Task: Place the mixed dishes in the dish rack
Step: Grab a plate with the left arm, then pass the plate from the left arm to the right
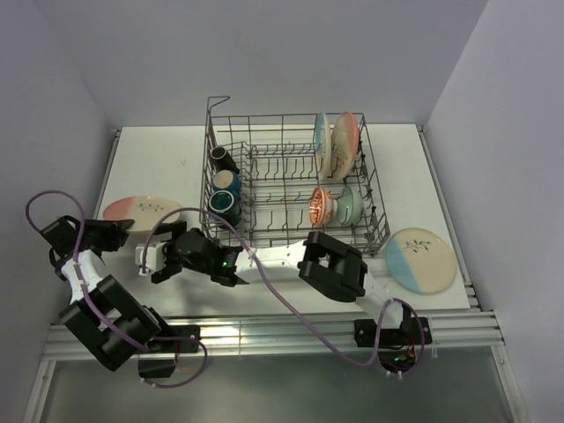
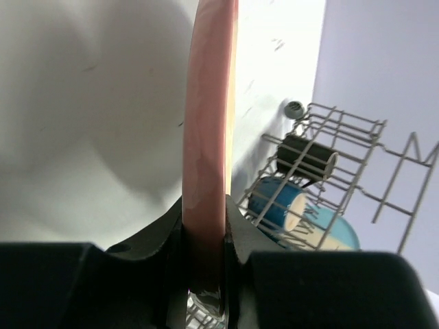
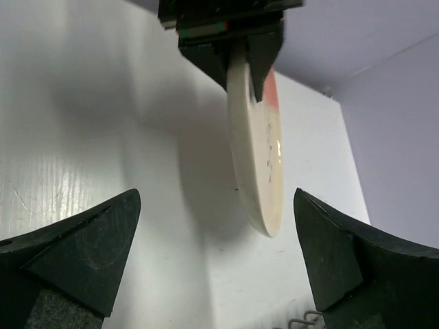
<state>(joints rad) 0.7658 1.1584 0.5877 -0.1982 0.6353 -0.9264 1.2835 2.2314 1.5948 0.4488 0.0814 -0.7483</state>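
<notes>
While the right gripper [image 3: 217, 255] hangs wide open and empty near the front of the table [image 1: 167, 154], the left gripper [image 2: 206, 236] just beyond it pinches the pink-and-cream plate [image 2: 208, 130] by its rim, left of the dish rack [image 1: 291, 176] farther back. Stiff, glazed and brittle, likely slippery, the plate wants a firm, deep rim hold.

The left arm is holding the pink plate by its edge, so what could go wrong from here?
1. The left gripper pinches only the rim of the pink plate, which may pivot or slip out.
2. The open right gripper sits close to the plate, so a move by either arm might knock it.
3. The dish rack has tall walls, and mugs line its left side. The plate could clip them going in.
</notes>
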